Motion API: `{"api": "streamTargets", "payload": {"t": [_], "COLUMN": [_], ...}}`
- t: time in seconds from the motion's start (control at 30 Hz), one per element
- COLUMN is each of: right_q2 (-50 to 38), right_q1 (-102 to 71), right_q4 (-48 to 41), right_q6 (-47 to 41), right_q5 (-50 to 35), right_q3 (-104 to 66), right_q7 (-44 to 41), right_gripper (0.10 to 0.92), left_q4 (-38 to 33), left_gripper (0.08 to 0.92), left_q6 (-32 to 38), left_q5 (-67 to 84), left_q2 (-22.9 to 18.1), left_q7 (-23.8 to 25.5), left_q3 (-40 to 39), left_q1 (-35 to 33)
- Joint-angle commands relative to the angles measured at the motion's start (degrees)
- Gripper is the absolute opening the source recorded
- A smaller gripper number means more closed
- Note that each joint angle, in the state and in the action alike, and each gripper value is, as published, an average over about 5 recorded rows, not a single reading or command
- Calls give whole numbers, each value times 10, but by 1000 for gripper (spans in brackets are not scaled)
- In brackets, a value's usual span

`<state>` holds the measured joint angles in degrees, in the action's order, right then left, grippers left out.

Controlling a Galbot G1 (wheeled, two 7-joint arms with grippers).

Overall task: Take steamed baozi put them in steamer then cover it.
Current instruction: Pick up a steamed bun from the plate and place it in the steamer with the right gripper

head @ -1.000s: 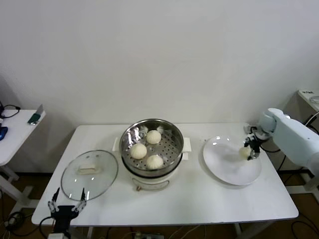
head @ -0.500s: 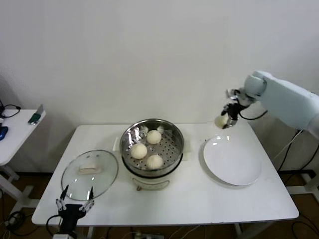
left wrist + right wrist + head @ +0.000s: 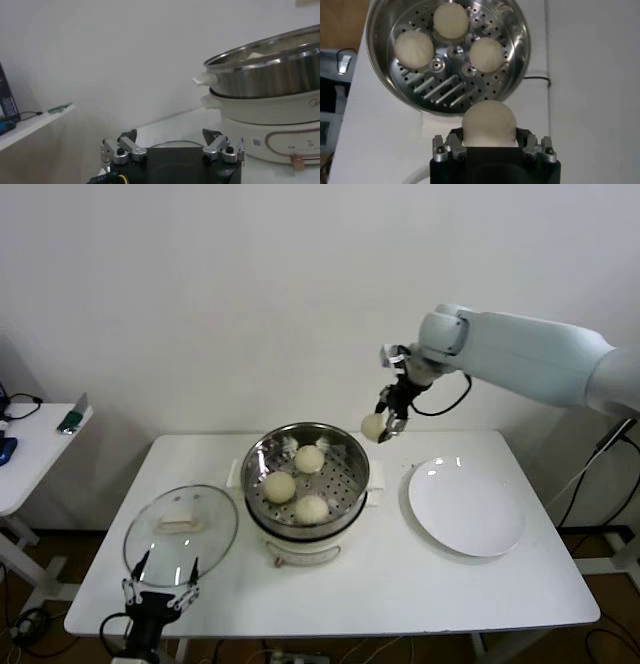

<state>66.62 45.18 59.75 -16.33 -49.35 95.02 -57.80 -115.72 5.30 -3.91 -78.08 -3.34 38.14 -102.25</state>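
Above steamer (image 3: 306, 474) rim | right fingers (image 3: 388, 420) grip baozi (image 3: 373, 425) | left fingers (image 3: 160, 592) spread, low

Steamer (image 3: 265, 85) cut off; cover's (image 3: 180, 534) near rim hidden.

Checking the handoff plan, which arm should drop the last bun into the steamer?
Right. The right gripper already holds the fourth baozi in the air just beside the steamer. The left gripper hangs open, low by the glass lid.

Three baozi (image 3: 297, 483) in the steamer (image 3: 306, 480), one aloft

A fourth pale bun (image 3: 373, 425) hangs above the open pot's rim; the glass cover (image 3: 180, 535) lies flat beside it.
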Motion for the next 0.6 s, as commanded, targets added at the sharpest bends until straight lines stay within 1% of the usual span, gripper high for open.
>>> {"api": "streamTargets", "payload": {"t": [0.03,0.3,0.6], "right_q2": [103,157,157], "right_q1": [13,-27,-56], "right_q4": [22,-32,-43], "right_q6": [-22,-17,-14], "right_q5": [-90,-89,-69], "right_q3": [71,78,92], "right_q7": [26,21,29], "right_gripper": [679,679,680], "left_q4": [-5,2,13], "left_gripper": [823,823,823], "left_q6": [1,-1,2], "left_q5": [0,0,6], "left_q2": [11,9,10], "left_q7": [3,3,3], "left_q3": [0,0,3], "left_q1": [-3,11,22]}}
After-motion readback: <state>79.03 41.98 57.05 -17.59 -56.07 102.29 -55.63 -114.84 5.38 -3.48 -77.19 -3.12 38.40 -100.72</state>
